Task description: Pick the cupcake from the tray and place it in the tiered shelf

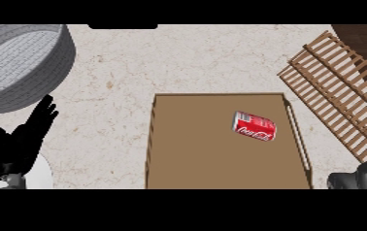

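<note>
Oddly, the fingers of the left hand (34, 128) stand straight and relaxed, pointing up along the view's left edge, holding nothing; it looks to be resting. Of the right hand (349, 179) only a dark lump shows at the lower right corner, and I cannot tell how it is set. Between the two lies the brown tray (215, 172), and on it only a red soda can (254, 126), on its side toward the tray's right half. No cupcake shows anywhere in this view, on the tray or off it, so where the task's thing is cannot be told from here. The slatted wooden tiered shelf (331, 87) stands tilted at the right, just beside the tray's far right corner, and a grey woven basket (32, 62) sits at the upper left, near the left hand. The main risk, I judge, is mistaking the can for the target; a reach from the right might also brush the shelf's slats.
</note>
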Available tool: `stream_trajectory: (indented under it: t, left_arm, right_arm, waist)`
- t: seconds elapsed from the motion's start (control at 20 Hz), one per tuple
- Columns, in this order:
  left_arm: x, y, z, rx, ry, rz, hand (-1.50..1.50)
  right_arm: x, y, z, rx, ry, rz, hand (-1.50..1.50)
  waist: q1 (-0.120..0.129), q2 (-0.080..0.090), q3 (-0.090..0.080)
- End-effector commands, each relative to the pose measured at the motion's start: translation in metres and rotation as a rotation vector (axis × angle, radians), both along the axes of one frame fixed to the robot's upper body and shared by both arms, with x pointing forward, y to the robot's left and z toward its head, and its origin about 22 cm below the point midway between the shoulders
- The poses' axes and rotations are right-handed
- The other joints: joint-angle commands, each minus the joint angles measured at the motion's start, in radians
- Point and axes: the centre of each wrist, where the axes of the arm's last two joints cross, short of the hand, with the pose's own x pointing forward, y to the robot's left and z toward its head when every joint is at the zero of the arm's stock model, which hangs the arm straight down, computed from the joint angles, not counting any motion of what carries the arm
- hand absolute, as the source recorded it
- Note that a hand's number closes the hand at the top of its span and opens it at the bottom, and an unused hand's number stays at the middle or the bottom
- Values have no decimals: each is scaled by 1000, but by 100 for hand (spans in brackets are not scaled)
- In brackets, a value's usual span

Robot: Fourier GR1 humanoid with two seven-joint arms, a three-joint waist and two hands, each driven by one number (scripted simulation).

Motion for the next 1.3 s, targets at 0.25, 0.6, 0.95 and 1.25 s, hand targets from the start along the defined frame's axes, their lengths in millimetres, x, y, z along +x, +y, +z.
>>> stream_trajectory:
  t: [0.25,0.6,0.95,1.25]
  left_arm:
    - [-6,-10,-1,-8,2,-1,0]
    - [-2,-9,9,1,-8,10,0]
    - [8,-6,9,-12,-6,-7,0]
    - [-4,5,-5,5,7,-3,0]
  right_arm:
    - [28,-51,-8,36,60,-144,150]
    - [37,-88,-23,120,31,-135,150]
    - [37,-126,-55,176,-6,-271,-150]
    - [38,-142,-67,120,55,-193,-150]
  waist:
    - [12,4,2]
    - [12,4,1]
    - [8,5,1]
    - [7,4,1]
